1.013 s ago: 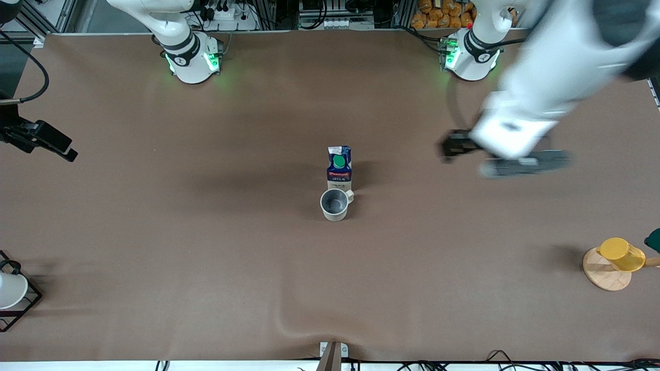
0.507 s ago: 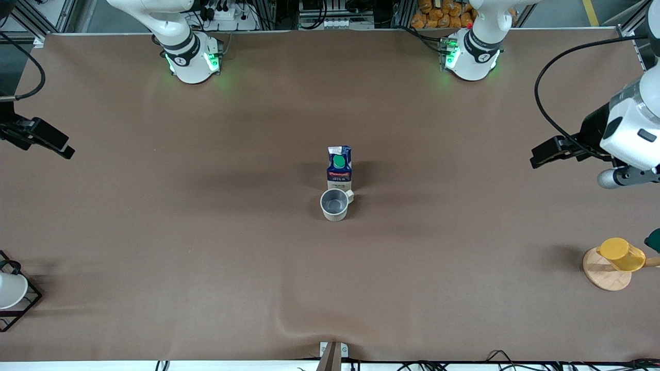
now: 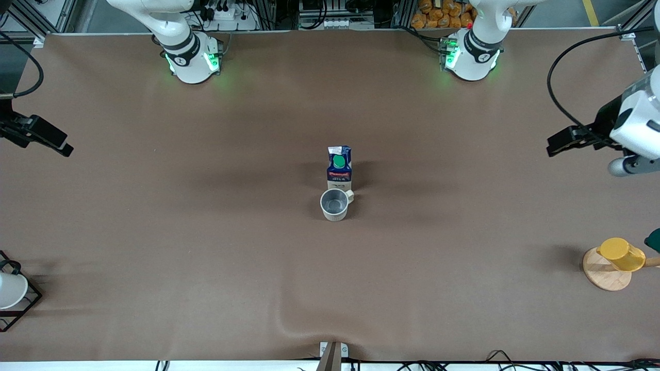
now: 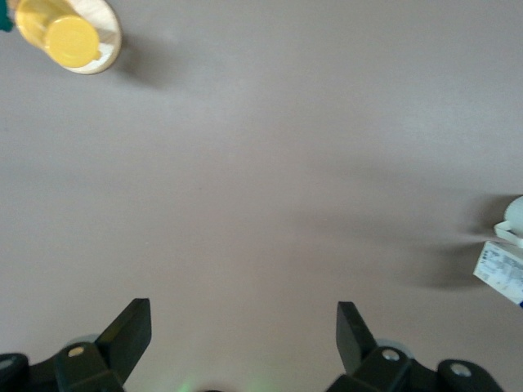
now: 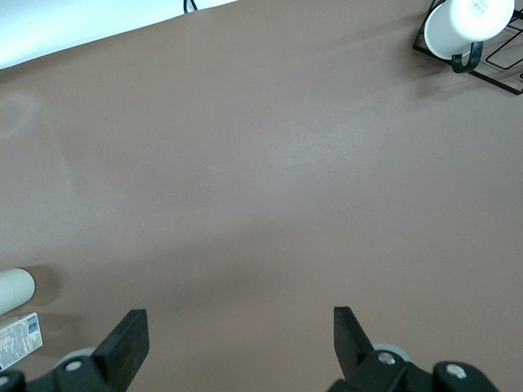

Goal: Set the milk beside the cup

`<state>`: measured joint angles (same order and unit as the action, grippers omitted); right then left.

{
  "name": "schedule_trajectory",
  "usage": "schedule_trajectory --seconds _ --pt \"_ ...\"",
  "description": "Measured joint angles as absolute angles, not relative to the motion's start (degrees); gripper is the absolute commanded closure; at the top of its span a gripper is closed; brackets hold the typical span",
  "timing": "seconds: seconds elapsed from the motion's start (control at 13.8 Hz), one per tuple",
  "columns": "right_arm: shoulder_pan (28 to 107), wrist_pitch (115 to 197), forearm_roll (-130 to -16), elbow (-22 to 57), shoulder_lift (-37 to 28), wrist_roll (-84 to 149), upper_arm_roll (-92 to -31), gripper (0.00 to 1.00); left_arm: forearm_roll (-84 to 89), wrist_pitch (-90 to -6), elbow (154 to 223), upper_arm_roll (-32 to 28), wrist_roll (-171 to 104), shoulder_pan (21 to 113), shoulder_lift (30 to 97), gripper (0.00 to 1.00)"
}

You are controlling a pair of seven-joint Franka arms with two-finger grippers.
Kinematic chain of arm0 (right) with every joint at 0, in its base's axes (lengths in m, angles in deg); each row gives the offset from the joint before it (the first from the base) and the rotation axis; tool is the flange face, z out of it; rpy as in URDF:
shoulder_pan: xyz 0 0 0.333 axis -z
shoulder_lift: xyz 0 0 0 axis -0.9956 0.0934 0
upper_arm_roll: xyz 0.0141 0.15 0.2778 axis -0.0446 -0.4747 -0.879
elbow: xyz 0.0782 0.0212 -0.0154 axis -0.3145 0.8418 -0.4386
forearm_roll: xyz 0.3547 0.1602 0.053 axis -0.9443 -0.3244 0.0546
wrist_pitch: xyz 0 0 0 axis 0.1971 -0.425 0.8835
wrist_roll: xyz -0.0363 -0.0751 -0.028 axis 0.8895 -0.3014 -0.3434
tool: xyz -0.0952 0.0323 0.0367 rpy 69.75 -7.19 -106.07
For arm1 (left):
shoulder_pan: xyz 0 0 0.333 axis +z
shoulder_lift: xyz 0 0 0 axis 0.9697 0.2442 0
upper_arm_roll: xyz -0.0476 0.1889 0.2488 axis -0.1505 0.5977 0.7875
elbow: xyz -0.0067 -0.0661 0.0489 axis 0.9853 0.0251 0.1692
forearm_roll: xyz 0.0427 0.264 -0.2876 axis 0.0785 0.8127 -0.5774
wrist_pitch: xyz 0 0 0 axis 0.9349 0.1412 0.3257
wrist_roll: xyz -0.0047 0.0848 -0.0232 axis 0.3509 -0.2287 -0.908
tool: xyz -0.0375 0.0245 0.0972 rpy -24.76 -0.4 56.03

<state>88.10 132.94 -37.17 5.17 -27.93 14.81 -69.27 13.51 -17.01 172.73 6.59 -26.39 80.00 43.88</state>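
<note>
The milk (image 3: 339,166), a dark-blue carton with a green cap, stands upright at the table's middle. The cup (image 3: 335,204), an off-white mug with a grey inside, stands right beside it, nearer to the front camera; I cannot tell if they touch. My left gripper (image 4: 243,312) is open and empty over bare table toward the left arm's end, well away from both. The milk (image 4: 500,273) and cup (image 4: 513,216) show at the edge of the left wrist view. My right gripper (image 5: 239,320) is open and empty over the right arm's end; the cup (image 5: 15,290) and milk (image 5: 18,341) show at the edge of the right wrist view.
A yellow cup on a wooden stand (image 3: 621,255) sits toward the left arm's end, near the front camera; it also shows in the left wrist view (image 4: 69,37). A white object in a black wire rack (image 3: 10,291) sits at the right arm's end, also in the right wrist view (image 5: 466,24).
The left arm has swung away from the table's middle toward its own end. The milk and cup have not moved. The right arm has hardly moved.
</note>
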Motion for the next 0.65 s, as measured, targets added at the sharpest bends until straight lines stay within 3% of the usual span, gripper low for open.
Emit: schedule_trajectory --seconds 0.65 --pt "88.14 132.91 -37.16 5.17 -27.93 14.80 -69.10 0.00 13.50 -19.10 175.88 8.74 -33.25 78.74 41.05 0.00"
